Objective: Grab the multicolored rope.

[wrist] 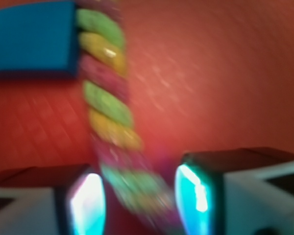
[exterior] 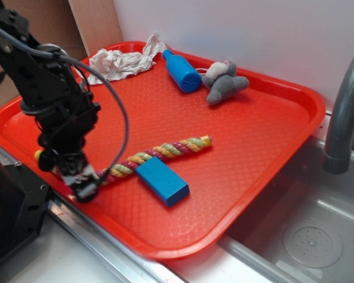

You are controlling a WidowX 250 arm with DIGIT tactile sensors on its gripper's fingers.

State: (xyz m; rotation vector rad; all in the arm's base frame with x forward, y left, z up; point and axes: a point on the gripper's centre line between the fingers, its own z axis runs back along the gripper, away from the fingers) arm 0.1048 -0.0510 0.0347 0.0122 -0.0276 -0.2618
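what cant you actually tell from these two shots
- Exterior view: the near end of the multicolored rope is hidden behind the gripper, so pad contact cannot be judged.
- Wrist view: motion blur smears the rope between the fingers; touching or apart is unclear.
- Wrist view: the blue block is cut off by the top and left edges.
- Exterior view: the faucet runs off the right edge.

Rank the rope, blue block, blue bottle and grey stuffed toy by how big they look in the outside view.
1. Rope, longest by far.
2. Blue block.
3. Grey stuffed toy and blue bottle look about alike; they also lie farther from the camera, so I won't rank them.
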